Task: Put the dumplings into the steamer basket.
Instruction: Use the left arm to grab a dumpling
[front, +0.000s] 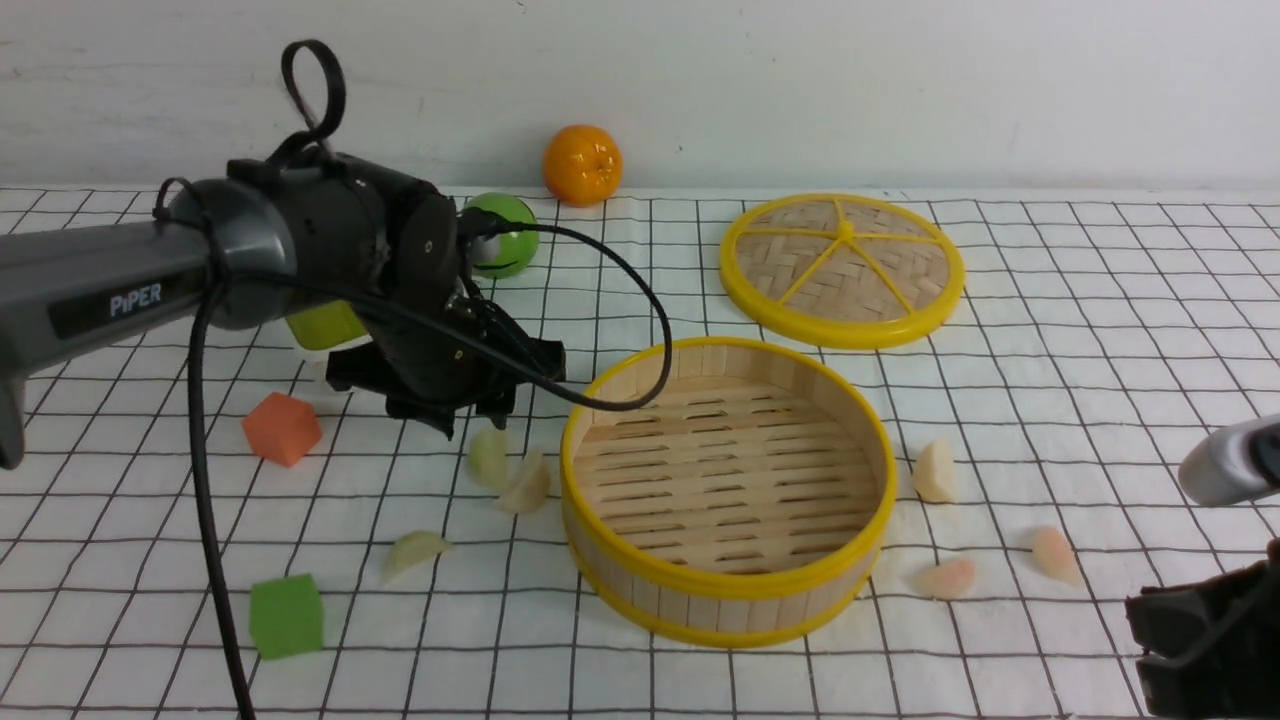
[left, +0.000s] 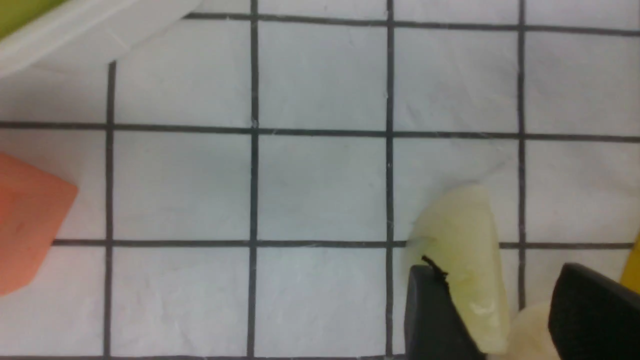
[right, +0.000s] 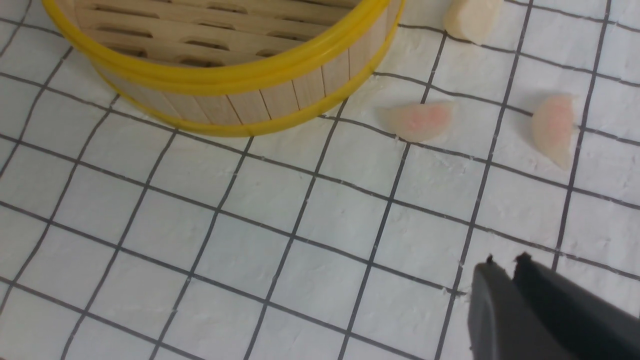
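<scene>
Left wrist view: left fingers (left: 430, 310) wide astride 1 green dumpling (left: 462, 250); I must centre, squeeze softly. Right fingers (right: 500, 310) narrow, empty.

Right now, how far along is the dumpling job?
Nothing is done: the steamer basket is empty and all six dumplings lie on the cloth around it. In hand: the left claw is open with a pale green dumpling between its fingers, not clamped. The right claw is shut, touching nothing, short of the two pinkish dumplings. All six are left to move.
</scene>
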